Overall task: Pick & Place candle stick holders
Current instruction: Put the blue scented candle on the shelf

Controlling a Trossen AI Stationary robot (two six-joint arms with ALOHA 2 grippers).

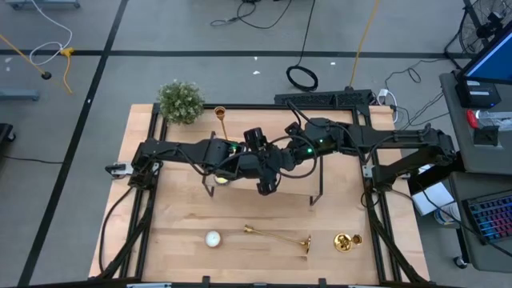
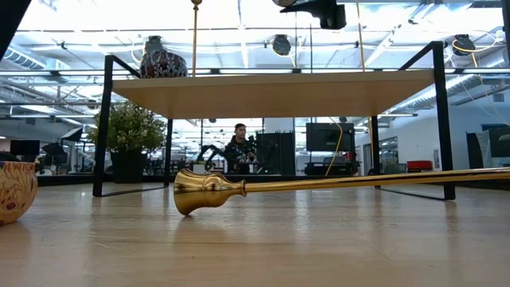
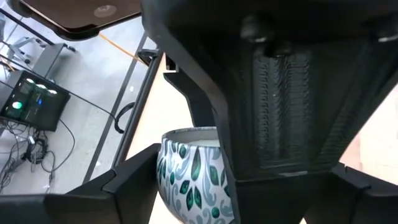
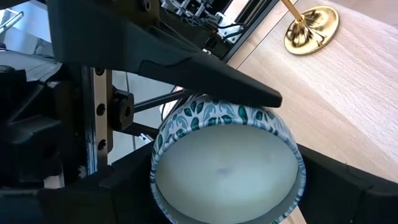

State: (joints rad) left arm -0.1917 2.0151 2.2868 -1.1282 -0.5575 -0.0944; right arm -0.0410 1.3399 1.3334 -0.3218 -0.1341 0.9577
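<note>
One gold candle stick holder (image 1: 221, 118) stands by its round base (image 4: 311, 28) at the shelf's far left. A second (image 1: 278, 236) lies on its side on the table near the front edge. A third (image 1: 346, 242) stands to its right. High over the shelf's middle my two grippers meet. My right gripper (image 4: 227, 205) is shut on a round jar (image 4: 227, 165) with a teal leaf pattern and a white filling. My left gripper (image 3: 217, 208) stands open around the same jar (image 3: 189, 180). One of its fingers (image 4: 211, 78) lies along the jar's far rim. My right gripper has the jar's patterned wall (image 4: 158, 155) between its two fingers, one on each side. The jar is lifted clear of the shelf and tilted, its open top toward the wrist camera. My left gripper: I cannot tell whether its finger touches the jar's rim.
The wooden shelf (image 2: 271, 88) on black wire legs fills the table's middle, and a dark patterned vase (image 2: 163, 57) stands on its left part. A potted plant (image 1: 180, 100) is at the far left corner. A round white candle (image 1: 212, 238) sits near the front.
</note>
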